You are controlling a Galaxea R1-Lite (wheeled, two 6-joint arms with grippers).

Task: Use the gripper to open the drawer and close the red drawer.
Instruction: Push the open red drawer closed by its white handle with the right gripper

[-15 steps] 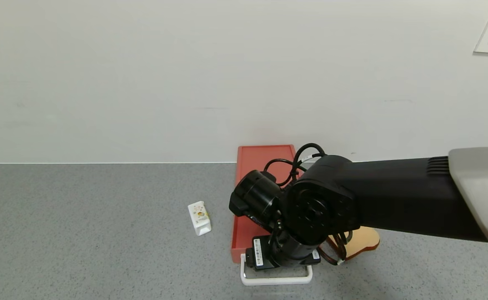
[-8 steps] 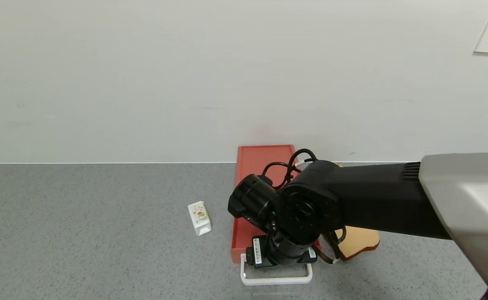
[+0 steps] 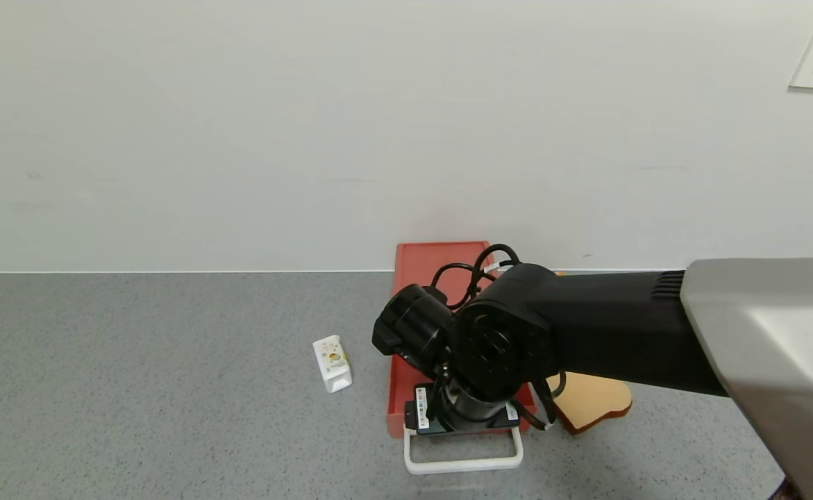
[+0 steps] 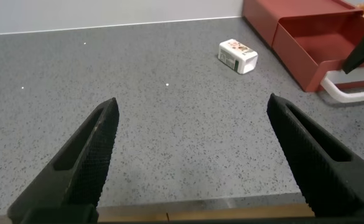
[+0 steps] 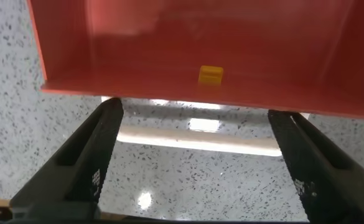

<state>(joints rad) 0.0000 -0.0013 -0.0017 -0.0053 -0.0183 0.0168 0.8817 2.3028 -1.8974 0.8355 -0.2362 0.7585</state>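
Observation:
The red drawer point(image 3: 434, 260) lies on the grey table against the wall, its white loop handle point(image 3: 463, 464) pointing toward me. My right gripper point(image 3: 460, 417) hangs over the drawer's front edge, its wrist hiding the fingers in the head view. In the right wrist view that gripper point(image 5: 195, 115) is open, with the handle bar point(image 5: 194, 140) running across between the fingers and touching nothing. The drawer's red inside point(image 5: 169, 43) holds a small yellow piece point(image 5: 211, 74). My left gripper point(image 4: 193, 106) is open over bare table, far from the drawer point(image 4: 318, 37).
A small white carton point(image 3: 332, 363) lies left of the drawer. A toast-shaped slice point(image 3: 590, 403) lies on the table to the drawer's right, partly under my right arm. The white wall stands just behind the drawer. The table's near edge shows under the left gripper.
My right arm has moved slightly left and toward the wall, the gripper staying above the drawer's front edge. The drawer has barely shifted.

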